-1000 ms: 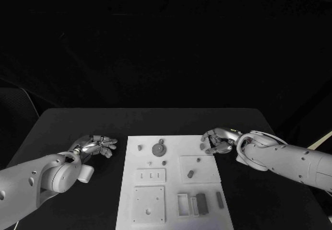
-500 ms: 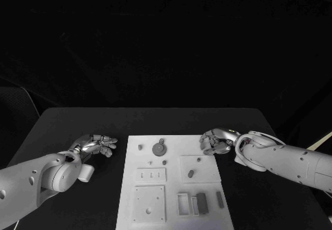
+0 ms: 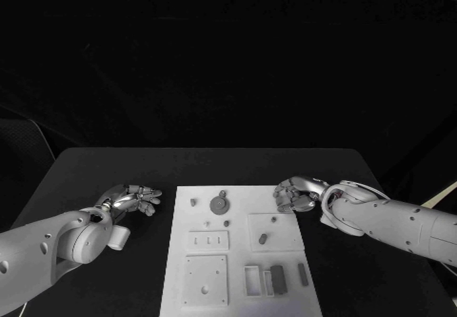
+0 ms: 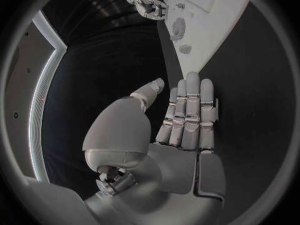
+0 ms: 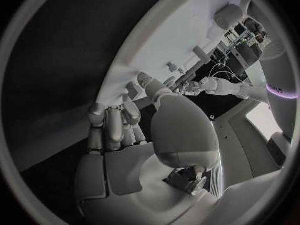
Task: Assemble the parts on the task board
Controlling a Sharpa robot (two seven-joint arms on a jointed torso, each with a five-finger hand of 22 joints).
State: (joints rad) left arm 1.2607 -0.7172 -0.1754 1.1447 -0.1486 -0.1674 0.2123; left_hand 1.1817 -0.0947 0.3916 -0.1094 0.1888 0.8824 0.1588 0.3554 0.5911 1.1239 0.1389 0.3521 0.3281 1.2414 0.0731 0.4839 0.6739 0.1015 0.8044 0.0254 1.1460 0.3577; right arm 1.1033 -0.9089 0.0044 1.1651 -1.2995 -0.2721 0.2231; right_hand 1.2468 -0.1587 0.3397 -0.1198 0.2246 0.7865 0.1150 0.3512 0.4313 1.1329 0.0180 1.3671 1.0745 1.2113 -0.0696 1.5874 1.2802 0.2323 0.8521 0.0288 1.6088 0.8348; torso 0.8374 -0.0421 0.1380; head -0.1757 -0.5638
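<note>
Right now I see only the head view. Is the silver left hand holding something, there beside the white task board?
Observer: No. In the left wrist view the left hand shows a bare palm, its fingers straight and side by side, above the black table.
Operator: And the silver right hand, at the board's edge?
Observer: In the right wrist view the right hand has its fingers curled in towards the palm. I see no part in them.
Operator: Where does its thumb go?
Observer: The thumb reaches out towards the white task board.
</note>
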